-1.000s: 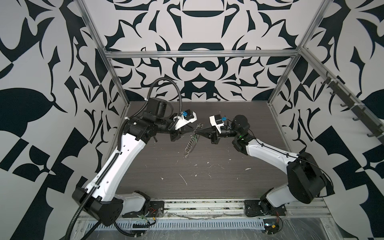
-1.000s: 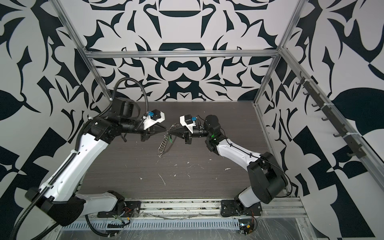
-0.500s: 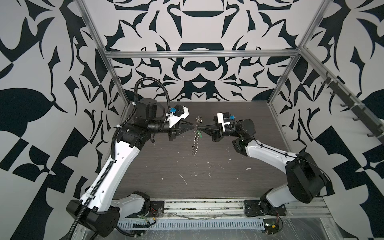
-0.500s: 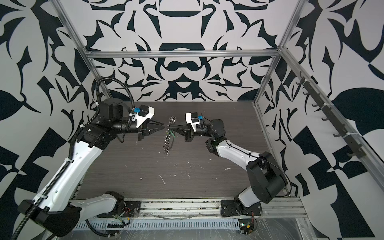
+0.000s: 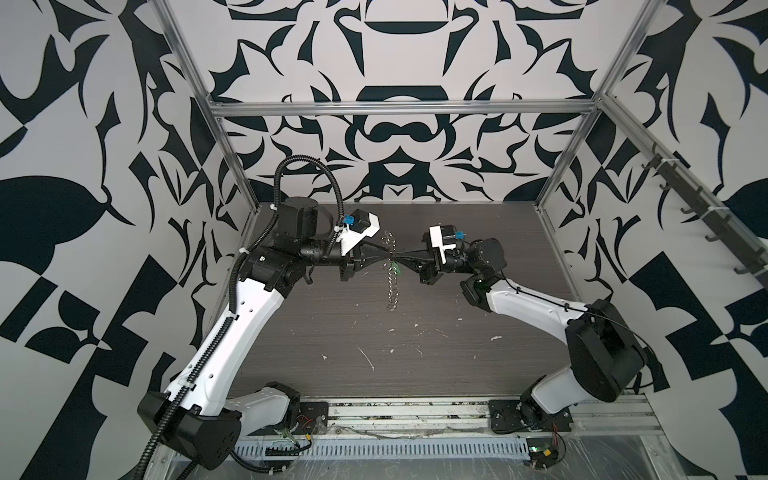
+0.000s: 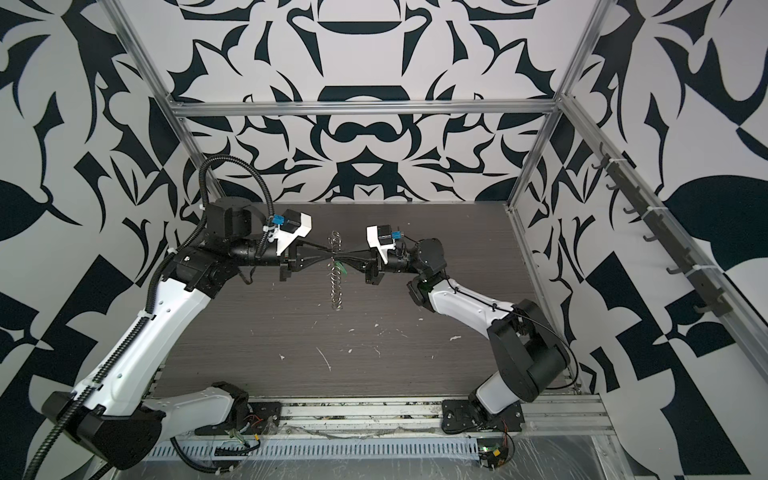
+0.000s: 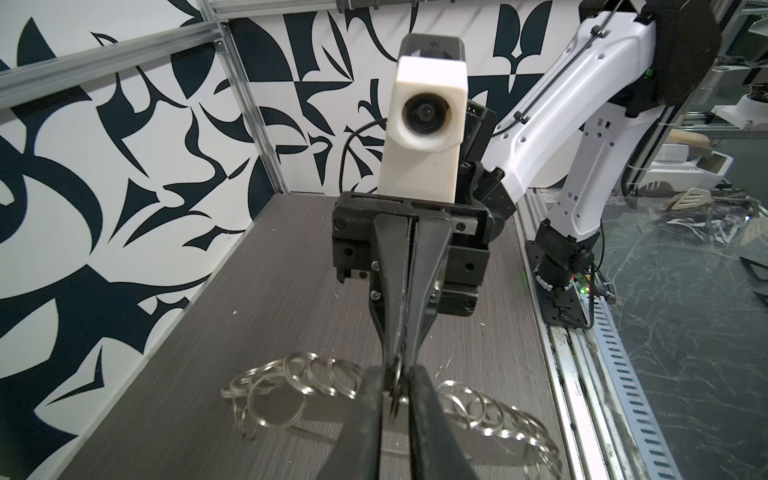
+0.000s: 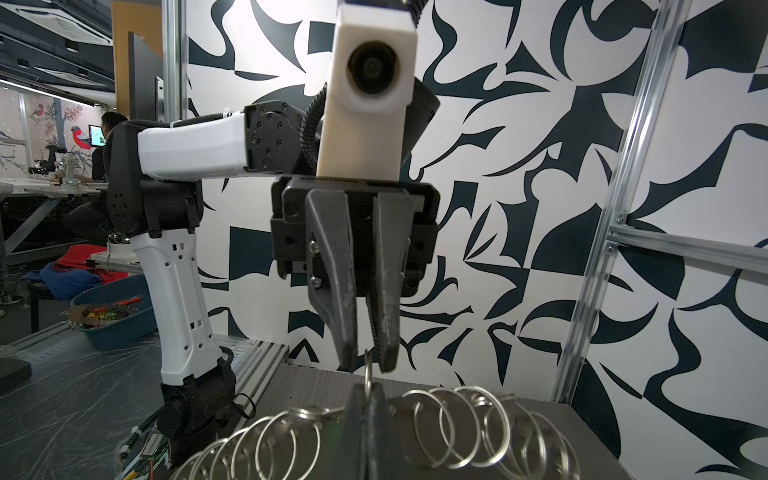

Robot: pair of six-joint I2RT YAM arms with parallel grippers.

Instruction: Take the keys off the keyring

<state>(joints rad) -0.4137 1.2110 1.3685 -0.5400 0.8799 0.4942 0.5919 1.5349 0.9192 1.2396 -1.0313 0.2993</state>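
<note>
Top views: in both we see the left end effector and the right end effector meeting tip to tip above the dark wood-grain worktop. The keyring hangs from them as a coil of shiny silver rings, with the green-tagged key just beside it.

Left wrist: the right end effector is clenched on the keyring.

Right wrist: the left end effector's black tapered fingers stand slightly parted around one thin ring.

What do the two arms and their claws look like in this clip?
Both arms have white shells and black joints. The left arm carries a ribbed black hose; the right arm only a thin black cable. The left claw and right claw each have two tapering black fingers under a white camera block.
</note>
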